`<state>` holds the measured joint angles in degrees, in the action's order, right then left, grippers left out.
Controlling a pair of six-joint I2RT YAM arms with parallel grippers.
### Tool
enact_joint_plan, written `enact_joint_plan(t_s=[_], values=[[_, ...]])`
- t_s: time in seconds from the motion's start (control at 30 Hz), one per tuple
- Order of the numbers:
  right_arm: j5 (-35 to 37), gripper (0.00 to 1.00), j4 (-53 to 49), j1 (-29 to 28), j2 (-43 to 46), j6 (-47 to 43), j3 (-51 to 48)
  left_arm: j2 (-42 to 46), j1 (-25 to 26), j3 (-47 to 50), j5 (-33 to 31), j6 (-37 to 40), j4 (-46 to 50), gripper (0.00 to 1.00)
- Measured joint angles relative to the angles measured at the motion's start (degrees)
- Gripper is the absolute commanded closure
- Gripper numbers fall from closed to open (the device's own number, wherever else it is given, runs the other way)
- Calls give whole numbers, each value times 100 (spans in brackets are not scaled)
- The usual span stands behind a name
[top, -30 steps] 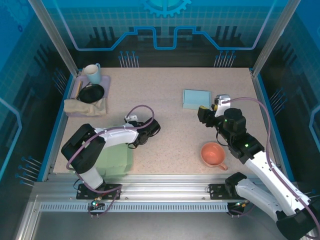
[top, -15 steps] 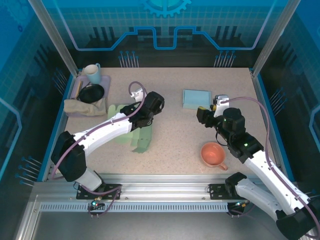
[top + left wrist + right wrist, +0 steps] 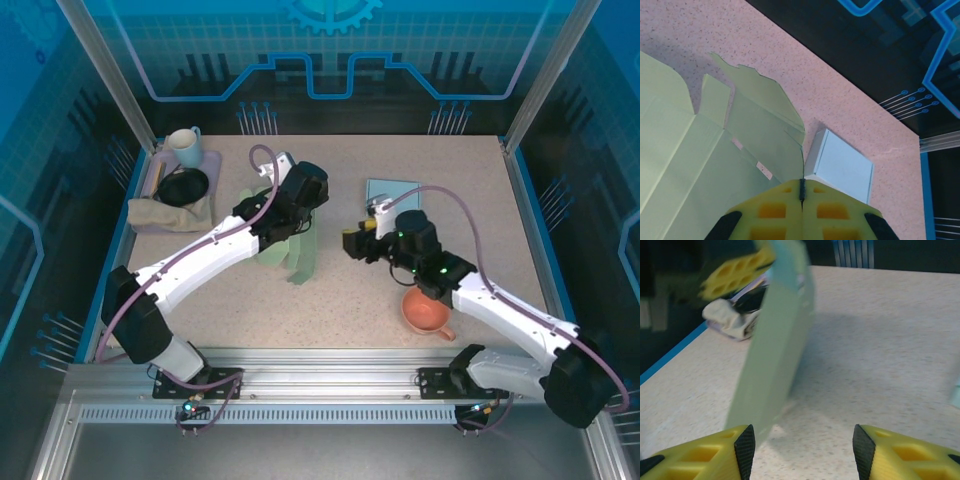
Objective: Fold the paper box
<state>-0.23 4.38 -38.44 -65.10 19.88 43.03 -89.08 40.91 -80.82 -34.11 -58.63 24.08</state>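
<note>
Two arms work over the speckled counter (image 3: 400, 150). The left arm reaches from the lower left of the overhead view up to the centre. There the left tool (image 3: 293, 222) has its yellow fingers pressed together on one edge of the paper box (image 3: 295, 250). In the left wrist view the fingers (image 3: 775, 210) meet at the bottom centre of the frame, and the thin sheet edge runs into the seam between them.

The paper box is an unfolded pale green blank with crease lines, flaps and small slots. It hangs from the clamped edge and stands tilted, nearly on edge, just left of centre in the overhead view. Its lower end is close to the counter, but contact cannot be confirmed. In the right wrist view the blank appears as a tall slanted panel running from top centre towards the lower left.

The right tool (image 3: 352, 243) sits just right of the blank and points towards it. Its fingers are apart, with nothing between them. In the right wrist view the two fingertips occupy the lower left and lower right corners, and the blank's lower end lies just beyond the left one.

Other items on the counter:
- A light blue box (image 3: 393, 195) lies flat, right of the blank.
- An orange cup (image 3: 425, 308) stands at lower right, beside the right arm.
- A pale mug (image 3: 185, 147), a black bowl (image 3: 183, 186) and a beige cloth (image 3: 165, 214) are grouped at upper left.
</note>
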Motion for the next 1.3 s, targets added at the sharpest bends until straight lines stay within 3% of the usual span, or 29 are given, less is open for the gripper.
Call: enact_joint_plan(t_s=[0.27, 0.53, 0.8, 1.07, 1.2, 1.3], values=[[-7, 43, 323, -514, -883, 87, 304, 39, 0, -7, -111, -103, 142, 100], [-7, 42, 599, -743, -1167, 284, 433, 81, -2, -7, -212, -107, 160, 100], [50, 45, 693, -793, -1757, 389, 800, 105, -2, -2, -254, -107, 157, 100], [586, 48, 337, -793, -1867, 247, 925, 256, -2, 28, -468, -85, 175, 100], [879, 61, -59, -793, -1867, -26, 1084, 339, -2, 57, -564, -81, 201, 100], [1019, 64, -188, -791, -1867, -186, 1193, 361, -11, 79, -610, -52, 210, 100]])
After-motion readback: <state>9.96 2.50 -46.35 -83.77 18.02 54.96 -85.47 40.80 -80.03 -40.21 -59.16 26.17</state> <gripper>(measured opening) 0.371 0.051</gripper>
